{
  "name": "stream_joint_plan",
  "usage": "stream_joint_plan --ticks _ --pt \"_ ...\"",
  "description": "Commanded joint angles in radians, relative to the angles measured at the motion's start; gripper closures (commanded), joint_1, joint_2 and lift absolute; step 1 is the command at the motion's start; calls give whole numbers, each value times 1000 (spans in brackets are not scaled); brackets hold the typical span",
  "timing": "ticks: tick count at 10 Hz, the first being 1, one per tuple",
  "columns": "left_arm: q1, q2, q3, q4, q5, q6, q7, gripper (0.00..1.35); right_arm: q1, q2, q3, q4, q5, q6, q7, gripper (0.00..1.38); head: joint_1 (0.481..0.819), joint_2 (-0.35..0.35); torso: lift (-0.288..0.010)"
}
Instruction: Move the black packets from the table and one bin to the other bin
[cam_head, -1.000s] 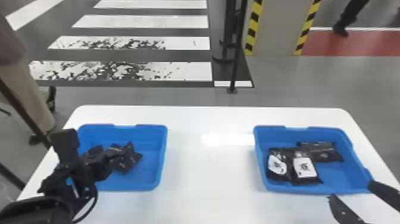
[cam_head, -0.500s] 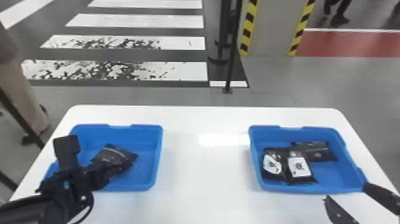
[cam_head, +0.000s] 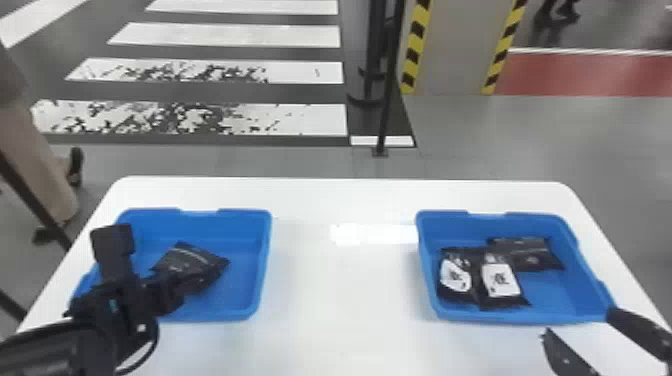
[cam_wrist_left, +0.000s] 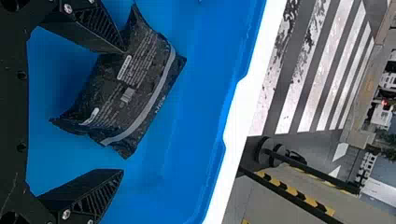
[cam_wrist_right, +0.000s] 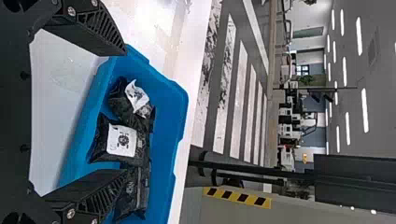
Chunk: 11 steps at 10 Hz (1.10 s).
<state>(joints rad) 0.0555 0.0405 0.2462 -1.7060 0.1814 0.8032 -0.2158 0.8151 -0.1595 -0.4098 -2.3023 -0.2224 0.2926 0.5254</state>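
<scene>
We see one black packet (cam_head: 187, 259) lying in the left bin (cam_head: 265, 270). Above that bin is our left gripper (cam_head: 177, 291), fingers spread, one tip overlapping the packet in the wrist view. Well right of the left bin on the table (cam_head: 345, 300), the right bin (cam_head: 565, 300) holds three packets (cam_head: 501, 282); farther right of the left bin, our right gripper (cam_head: 577, 322) has its fingers apart.

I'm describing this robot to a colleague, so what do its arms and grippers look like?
The rounded black left arm carries a thin black cable and a small teal mark. The black left gripper and black right gripper have tapering, ribbed fingers with silver screws near their bases.
</scene>
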Motion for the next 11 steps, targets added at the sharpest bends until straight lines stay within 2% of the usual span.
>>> stream_joint_plan --ticks 1,3,4,5,6,7,9,10,11 --pt "-24 -4 -7 36 6 -8 7 114 -8 0 1 6 1 -1 2 127 695 -23 -110" --pt "-48 -5 -9 82 10 -23 16 116 -13 2 3 16 1 -1 5 127 695 -29 -110" --pt "-56 -5 -9 87 -4 -20 26 179 -15 2 5 19 1 -1 5 127 695 -32 -110" --pt "-60 -4 -7 87 -48 -1 38 453 -15 2 3 21 1 -1 8 127 695 -29 -110" --pt "-70 1 -13 85 -104 44 38 901 -15 2 3 23 1 -1 12 127 695 -24 -110" --pt "-63 2 -17 82 -104 36 39 1046 -15 2 3 26 -1 2 16 127 695 -10 -110" --pt "-11 -10 -11 4 -143 12 82 1204 -15 2 1 33 -3 -1 19 127 695 6 -110" --pt "13 -11 -7 -26 -143 -15 98 1204 -15 2 1 36 -5 -1 19 127 695 12 -110" --pt "60 -22 7 -97 -134 -84 111 1205 -15 2 1 38 -5 -1 19 127 695 25 -110"
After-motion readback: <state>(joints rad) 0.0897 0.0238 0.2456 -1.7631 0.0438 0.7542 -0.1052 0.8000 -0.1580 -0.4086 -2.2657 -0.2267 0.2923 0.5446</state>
